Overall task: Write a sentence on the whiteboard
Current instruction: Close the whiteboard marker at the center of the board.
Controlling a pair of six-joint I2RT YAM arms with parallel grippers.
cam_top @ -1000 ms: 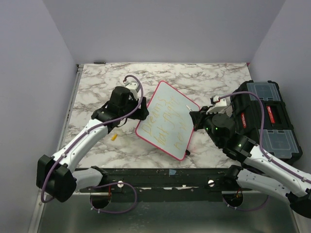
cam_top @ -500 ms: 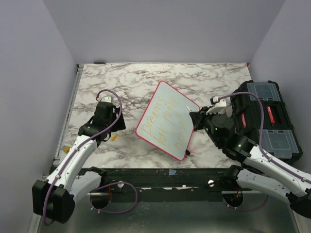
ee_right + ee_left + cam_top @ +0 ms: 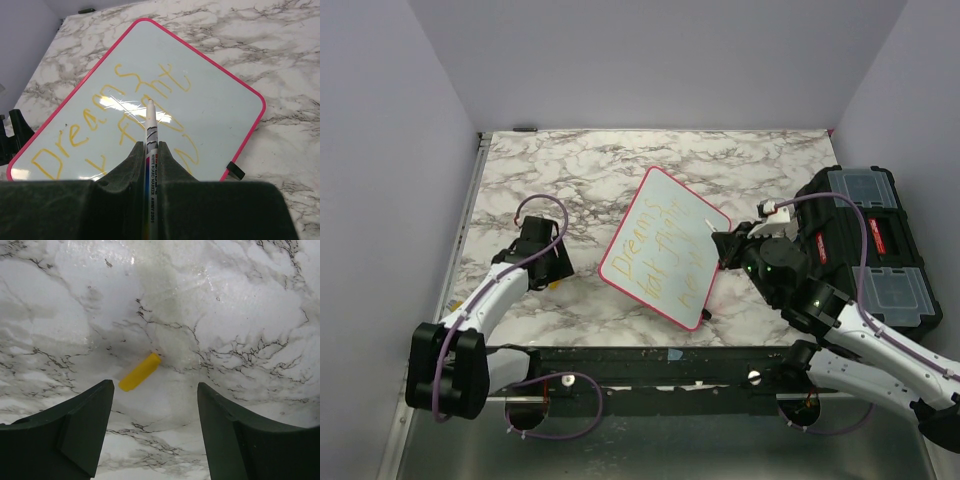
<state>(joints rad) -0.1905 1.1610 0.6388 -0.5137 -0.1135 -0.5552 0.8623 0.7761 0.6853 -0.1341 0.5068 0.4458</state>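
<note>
The whiteboard [image 3: 665, 262] with its pink rim lies tilted on the marble table, and it fills the right wrist view [image 3: 210, 95]. The sentence [image 3: 660, 255] in yellow lettering, starting "Dreams" [image 3: 80, 135], runs over a few lines. My right gripper [image 3: 722, 248] [image 3: 151, 146] is shut on a white marker [image 3: 151, 130] at the board's right edge, tip over the board's face. My left gripper [image 3: 558, 268] [image 3: 156, 385] hangs open, apart from the board, over a small yellow cap [image 3: 139, 372] [image 3: 555, 283] that lies just beyond its fingertips.
A black toolbox [image 3: 865, 245] with clear lid compartments stands at the right edge, behind the right arm. A black clip [image 3: 234, 170] sits on the board's near right rim. A black rail [image 3: 650, 365] runs along the table's front.
My left arm has drawn back from the board's left edge to the near left, over the yellow cap, jaws slightly narrower. The right gripper and marker have barely shifted.
</note>
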